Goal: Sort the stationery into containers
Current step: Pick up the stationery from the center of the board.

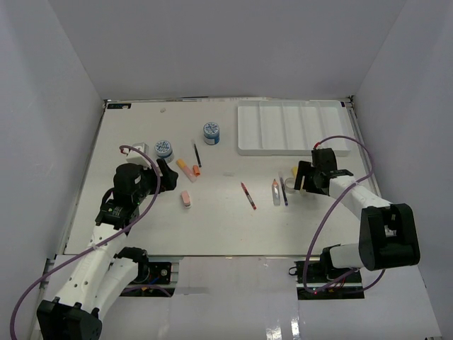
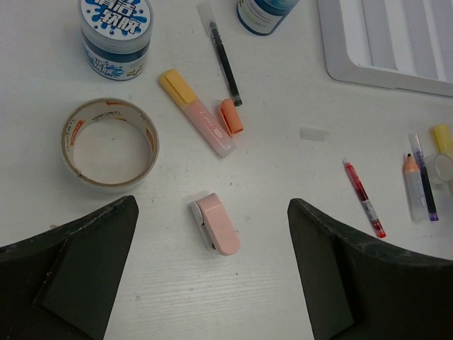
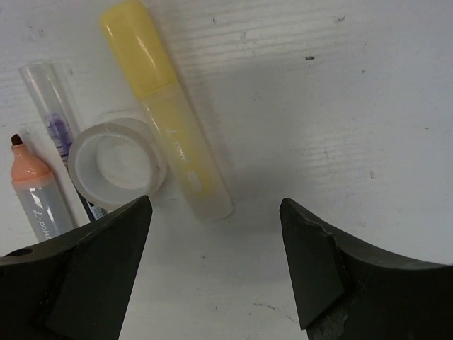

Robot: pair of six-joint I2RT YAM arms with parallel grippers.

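Observation:
The white divided tray [image 1: 294, 146] lies at the back right. My left gripper [image 1: 170, 174] is open and empty; in its wrist view [image 2: 211, 212] the pink stapler [image 2: 218, 224] lies on the table between the fingers. Beyond it are a tape roll [image 2: 110, 144], two blue-lid jars [image 2: 115, 35] [image 2: 265, 10], a yellow-capped marker [image 2: 196, 112], an orange cap [image 2: 231, 116] and a black pen [image 2: 225, 64]. My right gripper [image 3: 216, 209] is open and empty, just short of a yellow marker [image 3: 170, 113] and a small clear tape roll [image 3: 117, 161].
A red pen [image 1: 248, 195] lies mid-table. An orange-tipped marker [image 3: 39, 195] and a purple pen [image 3: 53, 106] lie left of the clear roll. A small clear cap [image 2: 313, 133] sits alone. White walls close in the table on three sides.

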